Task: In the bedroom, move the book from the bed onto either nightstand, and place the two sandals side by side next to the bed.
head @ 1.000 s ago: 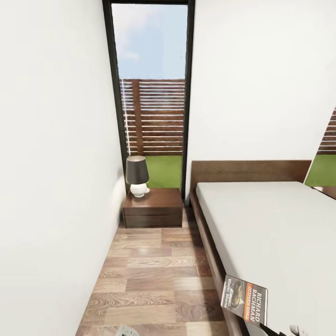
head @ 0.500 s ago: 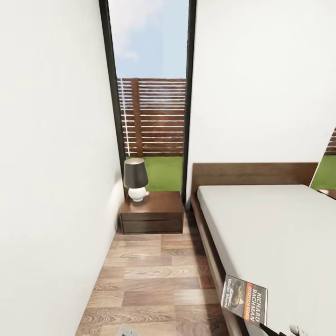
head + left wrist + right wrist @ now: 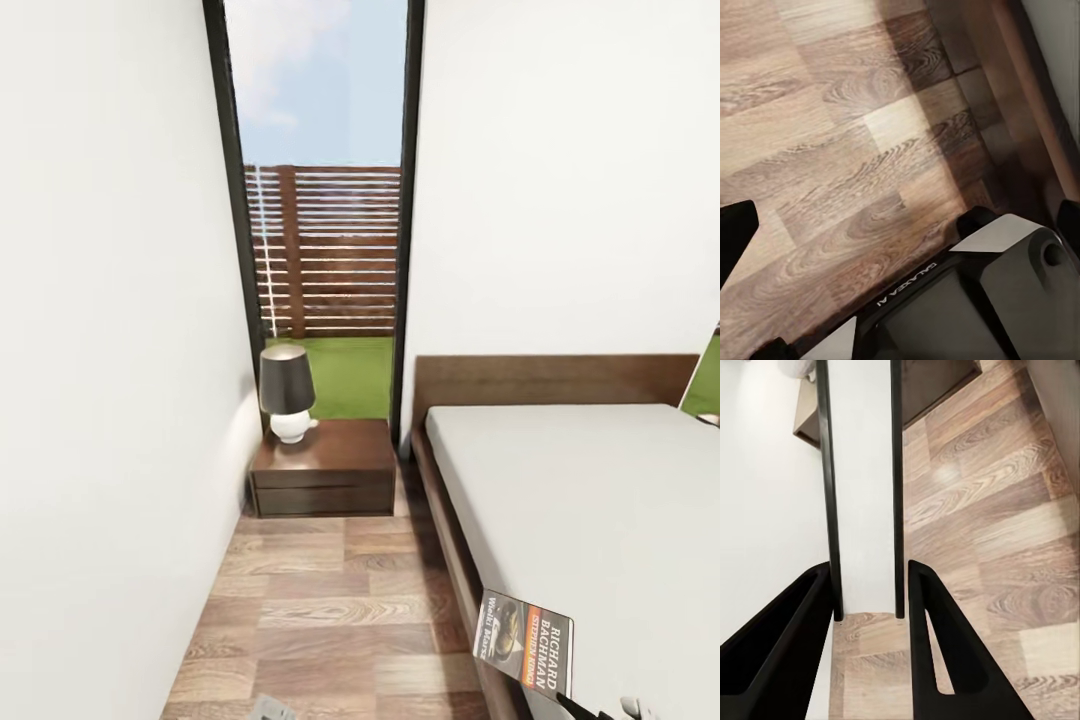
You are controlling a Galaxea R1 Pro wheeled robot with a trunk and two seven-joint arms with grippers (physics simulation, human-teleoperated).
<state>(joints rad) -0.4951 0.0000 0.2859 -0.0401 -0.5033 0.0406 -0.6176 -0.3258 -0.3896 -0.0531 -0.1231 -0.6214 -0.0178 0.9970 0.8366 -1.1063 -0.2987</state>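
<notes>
Between the two black fingers of the right gripper, seen from the right wrist camera, stands the book, gripped on edge; it appears as a pale slab with thin dark borders, so its cover cannot be read there. Beyond it lie the wood-plank floor and a corner of dark furniture, too cropped to identify with certainty.

From the head camera, the same book shows at the bottom right, upright and slightly tilted, its dark cover with an orange band and the white letters "RICHARD BACHMAN" facing the viewer. It hangs at the near edge of the bed, over the dark frame. The gripper holding it is almost entirely cut off by the picture's lower edge.

The left wrist camera shows floor planks, part of the robot's grey and black body, and black finger tips at the picture's edges; whether the left gripper is spread or closed cannot be told.

Further away, the nightstand sits in the corner beside the headboard, carrying a small lamp with a dark shade and white base. Behind it rises a tall dark-framed window showing grass and a slatted fence.
</notes>
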